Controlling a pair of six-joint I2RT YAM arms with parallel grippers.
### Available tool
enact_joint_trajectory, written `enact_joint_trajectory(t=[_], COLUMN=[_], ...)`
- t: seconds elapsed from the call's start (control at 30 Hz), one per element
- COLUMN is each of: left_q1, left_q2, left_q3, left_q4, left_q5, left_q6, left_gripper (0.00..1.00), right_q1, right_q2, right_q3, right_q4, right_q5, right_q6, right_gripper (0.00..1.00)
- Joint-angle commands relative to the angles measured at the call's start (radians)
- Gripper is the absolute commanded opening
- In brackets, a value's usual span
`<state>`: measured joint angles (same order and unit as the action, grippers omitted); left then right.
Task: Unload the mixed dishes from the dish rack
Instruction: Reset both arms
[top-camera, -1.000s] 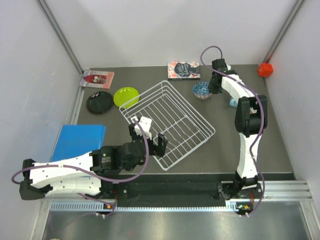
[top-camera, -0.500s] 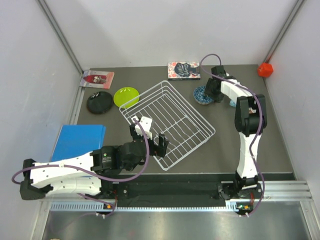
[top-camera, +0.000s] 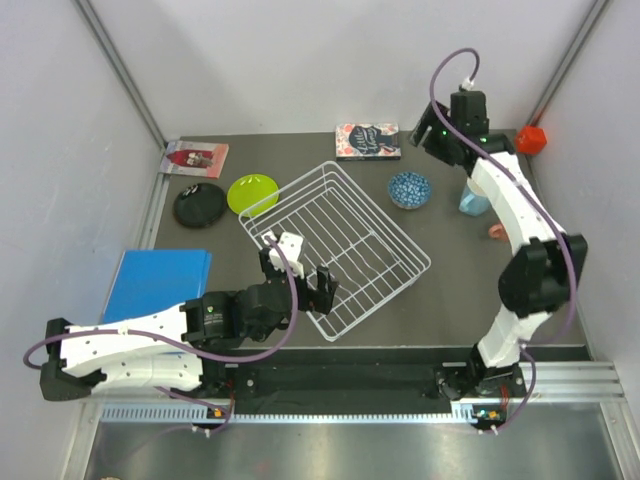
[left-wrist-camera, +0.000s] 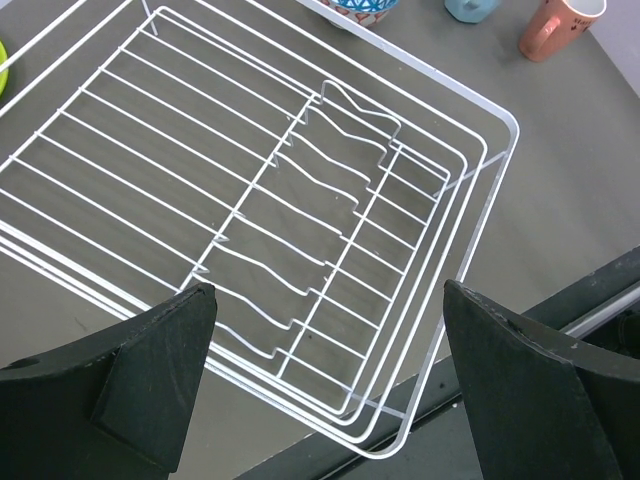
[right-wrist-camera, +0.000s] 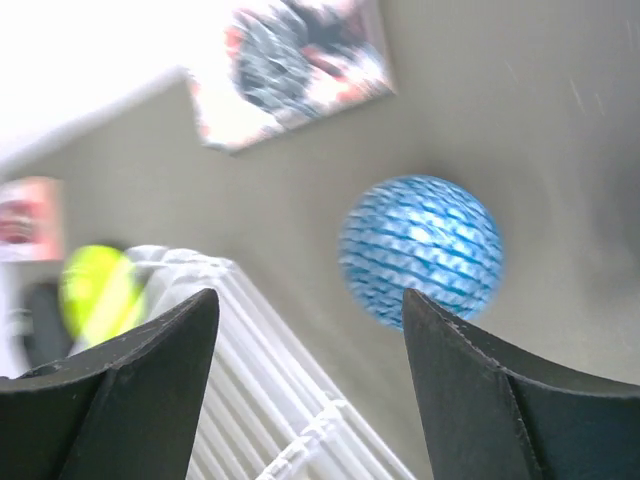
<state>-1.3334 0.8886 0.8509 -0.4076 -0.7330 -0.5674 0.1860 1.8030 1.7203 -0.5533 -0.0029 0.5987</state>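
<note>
white wire is all i see inside the dish rack (top-camera: 335, 250). its bars are bare in the top view and in the left wrist view, so i think the unloading is about done. the rack sits in the middle of the top view, and the dishes lie around it on the table (top-camera: 450, 300). the small patterned bowl (top-camera: 409, 189) is just right of the rack's top corner. the light-blue mug (top-camera: 470, 203) is further right, and the pink mug (top-camera: 496, 231) peeks out beside the right arm. the lime-green plate (top-camera: 253, 193) and the black plate (top-camera: 200, 206) sit side by side at the upper left.

my right gripper (top-camera: 432, 136) hangs high at the upper right, above the bowl. in the right wrist view its fingers (right-wrist-camera: 140, 380) are apart with nothing between them, and the bowl shows blurry on the table below.

my left gripper (top-camera: 297, 275) hovers over the rack's lower left corner. its claw is wide apart and holds nothing.

to do this step well, i would bring the right arm home high and slow. both mugs sit close under it, and a low swing could knock them. then i would check the left wrist view once more for any dish i missed.
</note>
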Motion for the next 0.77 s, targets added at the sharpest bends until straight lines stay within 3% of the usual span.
enact_joint_trajectory(t=[0.0, 0.23, 0.37, 0.5, 0.73], left_q1=[0.007, 0.013, 0.014, 0.016, 0.016], left_q2=[0.004, 0.071, 0.229, 0.363, 0.333], left_q3=[0.056, 0.108, 0.201, 0.316, 0.261], left_q4=[0.019, -0.014, -0.170, -0.290, -0.116], left_q5=[-0.013, -0.037, -0.117, -0.105, -0.045], left_q6=[-0.049, -0.092, -0.265, -0.328, -0.235], left_gripper=[0.99, 0.99, 0.99, 0.99, 0.99], right_q1=[0.127, 0.331, 0.452, 0.570, 0.789], right_q2=[-0.238, -0.651, -0.836, -0.968, -1.065], right_q3=[-0.054, -0.453, -0.713, -0.833, -0.971], right_q4=[0.116, 0.375, 0.477, 0.501, 0.517], right_q5=[0.076, 0.283, 0.389, 0.510, 0.707], right_q6=[-0.040, -0.145, -0.166, -0.220, -0.264], right_gripper=[0.74, 0.78, 0.86, 0.96, 1.00])
